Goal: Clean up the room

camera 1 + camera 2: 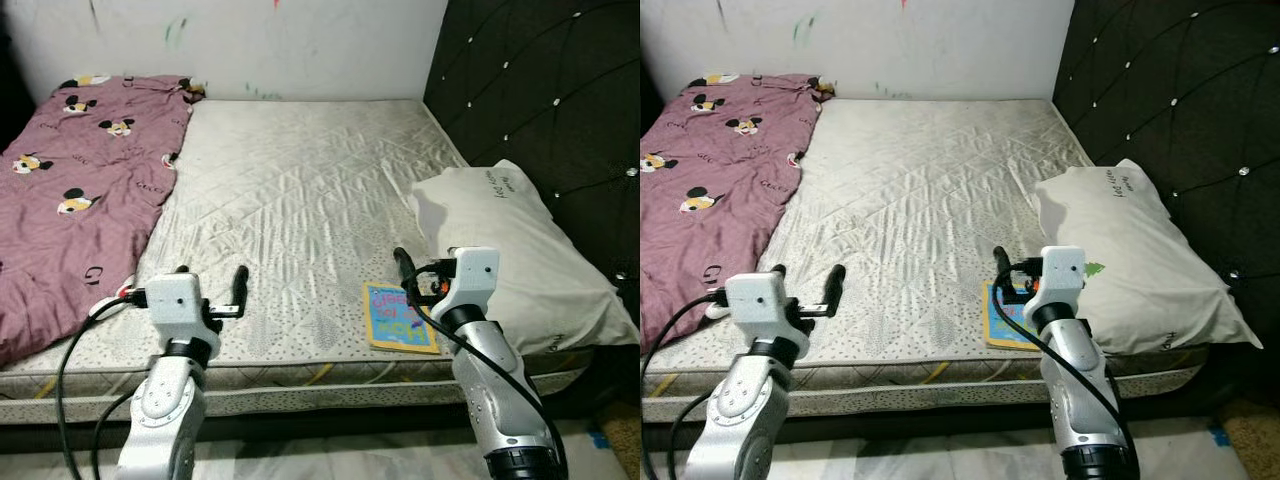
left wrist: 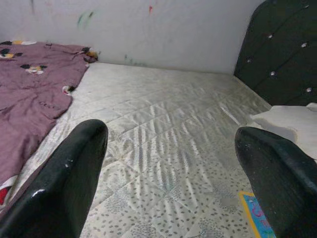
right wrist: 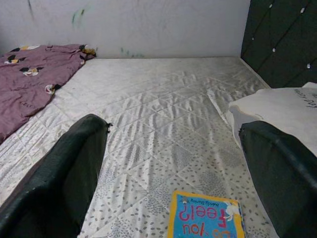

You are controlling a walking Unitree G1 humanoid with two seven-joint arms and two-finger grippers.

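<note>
A thin blue and yellow children's book [image 1: 398, 320] lies flat on the bare quilted mattress [image 1: 300, 190], near its front edge and just left of a white pillow [image 1: 510, 250]. My right gripper [image 1: 428, 275] hovers open high up and short of the book, and the book [image 3: 205, 218] shows low between its fingers [image 3: 64, 178]. At the front left of the bed, my left gripper [image 1: 212, 285] is open above the mattress with nothing between its fingers [image 2: 64, 183]. A maroon cartoon-print blanket [image 1: 70, 190] lies crumpled along the bed's left side.
A black tufted headboard [image 1: 560, 100] rises on the right behind the pillow. A white wall [image 1: 300, 40] with scribbles backs the bed. Pale floor [image 1: 330, 460] runs below the mattress front edge by my arms.
</note>
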